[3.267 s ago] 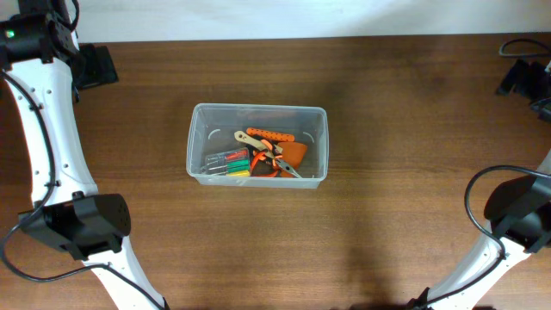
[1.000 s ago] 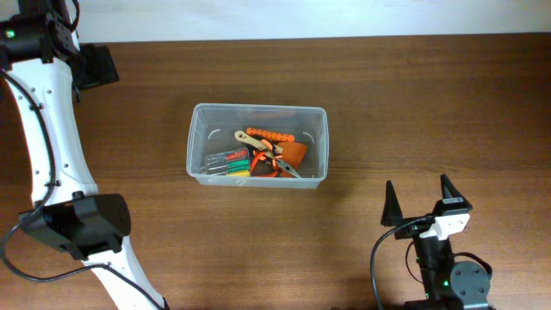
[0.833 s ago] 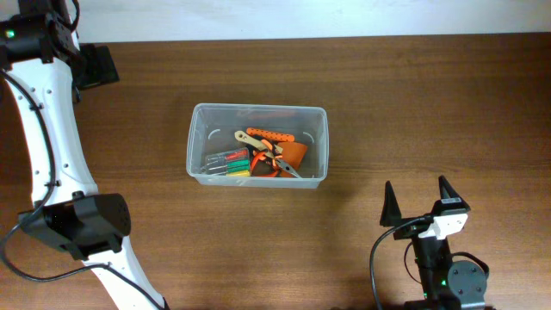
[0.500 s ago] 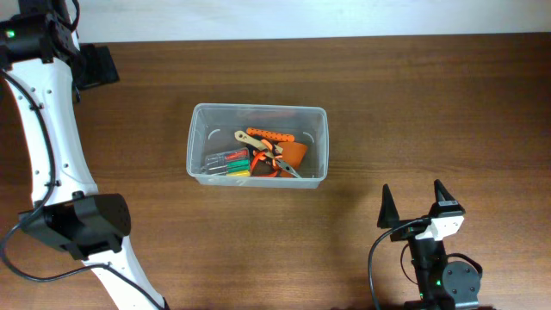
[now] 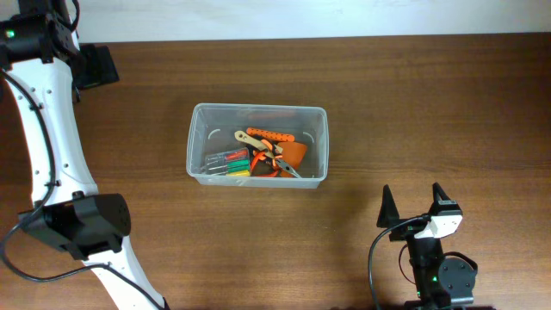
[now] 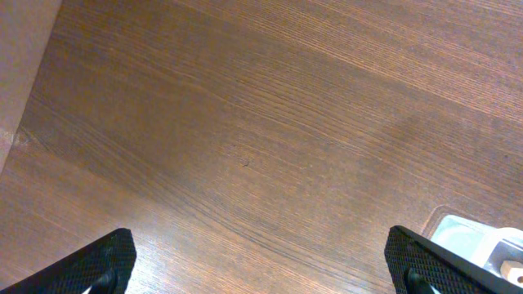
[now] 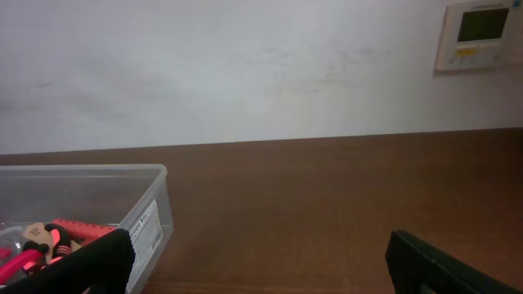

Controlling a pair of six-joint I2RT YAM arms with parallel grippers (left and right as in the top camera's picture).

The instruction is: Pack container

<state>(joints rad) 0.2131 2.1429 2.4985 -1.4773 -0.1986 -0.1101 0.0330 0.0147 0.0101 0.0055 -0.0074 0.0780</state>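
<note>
overhead view: right gripper (image 5: pixel 411 207) stood by the near edge of the worktop (image 5: pixel 413 103), right of centre, fingers spread apart, nothing between them. left wrist view: left gripper (image 6: pixel 261 265) likewise spread wide, empty, near the far left corner. container (image 5: pixel 195 138) sat left of centre, well apart from both grippers, holding orange-handled tools (image 5: pixel 274 138) and a small screwdriver pack (image 5: pixel 225 161).

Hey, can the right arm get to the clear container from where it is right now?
Probably yes. The right claw sits open and empty off the near right corner of the container, with only bare table between them. The container's top is open, and nothing stands in the way.
</note>
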